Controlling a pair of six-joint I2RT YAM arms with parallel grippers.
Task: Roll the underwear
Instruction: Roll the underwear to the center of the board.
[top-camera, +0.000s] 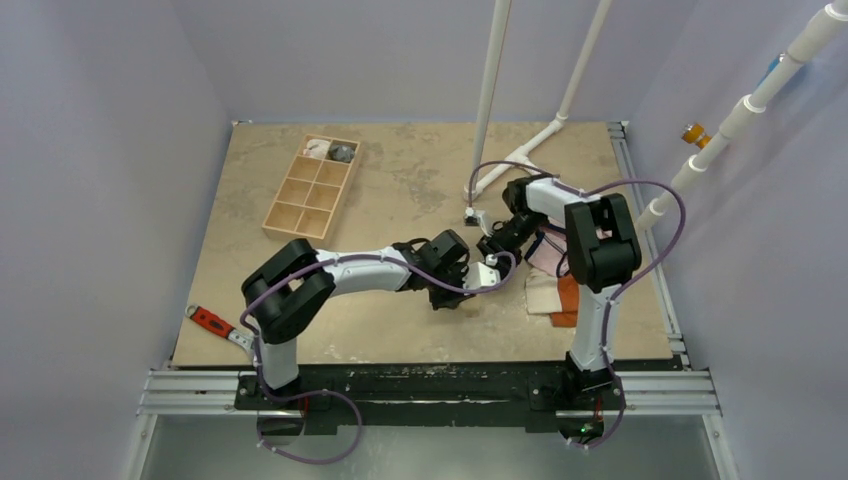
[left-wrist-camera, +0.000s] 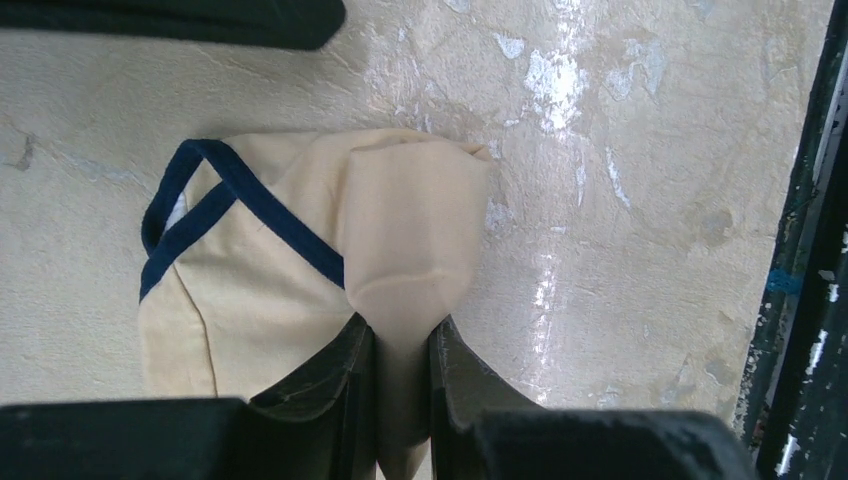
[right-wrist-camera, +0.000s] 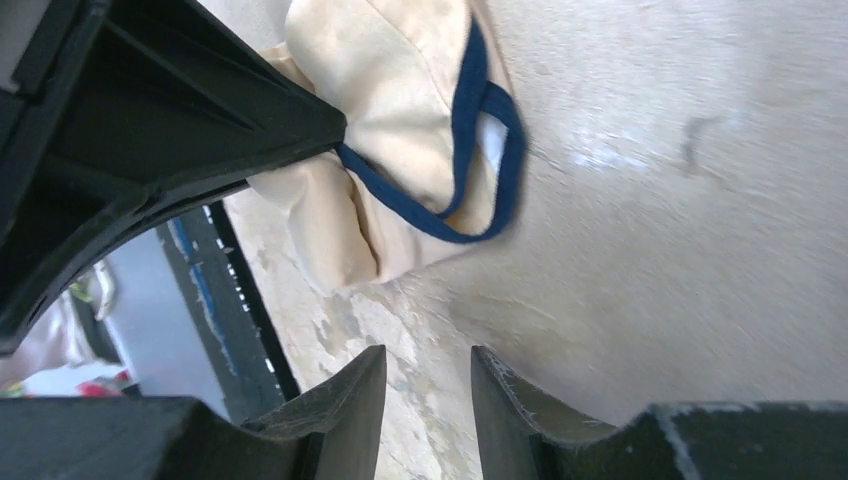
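The left end effector (left-wrist-camera: 402, 345) pinched a fold of the underwear (left-wrist-camera: 250, 300) — the garment lay bunched on the table (left-wrist-camera: 650, 200) near its middle, navy edging showing. The right end effector (right-wrist-camera: 428, 385) hovered just beside it — fingers slightly parted over the table.

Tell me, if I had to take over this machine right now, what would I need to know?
Left gripper: shut on a fold of the underwear.
Right gripper: open and empty, close beside the garment but not touching it.
Underwear: on the table between the two arms, bunched into a loose bundle, navy edging showing at one end.
Done: fabric folded over and partly gathered.
Left: work it into a tight roll, then release. It looks too loose to count as rolled yet.
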